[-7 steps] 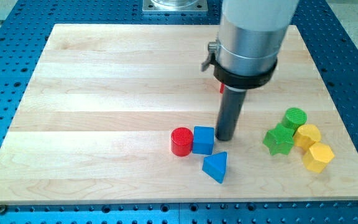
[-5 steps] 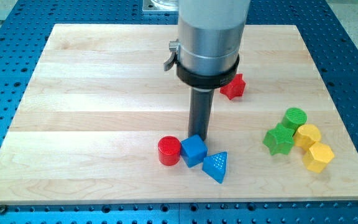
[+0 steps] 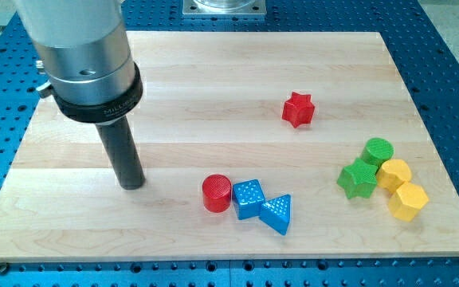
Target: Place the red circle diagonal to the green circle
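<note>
Red circle touching blue cube, my tip left

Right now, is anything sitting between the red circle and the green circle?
Yes. In the camera view, the blue cube and blue triangle lie just right of the red circle; farther right, the green star sits beside the green circle.

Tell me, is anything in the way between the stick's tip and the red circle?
No, nothing visible is. My tip sits on bare board to the view's left of the red circle. But going toward the green circle, the blue cube touches its right side, then the blue triangle.
</note>
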Controlling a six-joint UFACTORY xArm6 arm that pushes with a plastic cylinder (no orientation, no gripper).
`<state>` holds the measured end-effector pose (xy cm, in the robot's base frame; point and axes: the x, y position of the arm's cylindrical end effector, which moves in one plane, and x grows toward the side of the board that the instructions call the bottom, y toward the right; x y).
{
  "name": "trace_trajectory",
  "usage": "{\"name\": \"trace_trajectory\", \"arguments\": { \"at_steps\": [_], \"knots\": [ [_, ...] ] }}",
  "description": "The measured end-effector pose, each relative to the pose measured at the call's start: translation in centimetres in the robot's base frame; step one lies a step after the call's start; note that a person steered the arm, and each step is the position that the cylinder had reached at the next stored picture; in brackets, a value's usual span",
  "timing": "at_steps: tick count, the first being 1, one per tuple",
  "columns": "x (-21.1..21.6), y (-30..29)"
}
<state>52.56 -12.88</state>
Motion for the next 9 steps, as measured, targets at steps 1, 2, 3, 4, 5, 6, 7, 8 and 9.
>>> {"name": "trace_trajectory", "arguments": {
  "at_steps": [1, 2, 3, 4, 5, 6, 7, 8, 9],
  "knots": [
    [0.0, 0.0],
    [0.5, -0.4],
    [4.1, -0.7],
    [5.2, -0.8],
    [6.8, -0.8],
    [6.8, -0.8],
    [6.8, 1.2],
    [6.4, 5.0],
    [4.0, 7.7]
  ]
}}
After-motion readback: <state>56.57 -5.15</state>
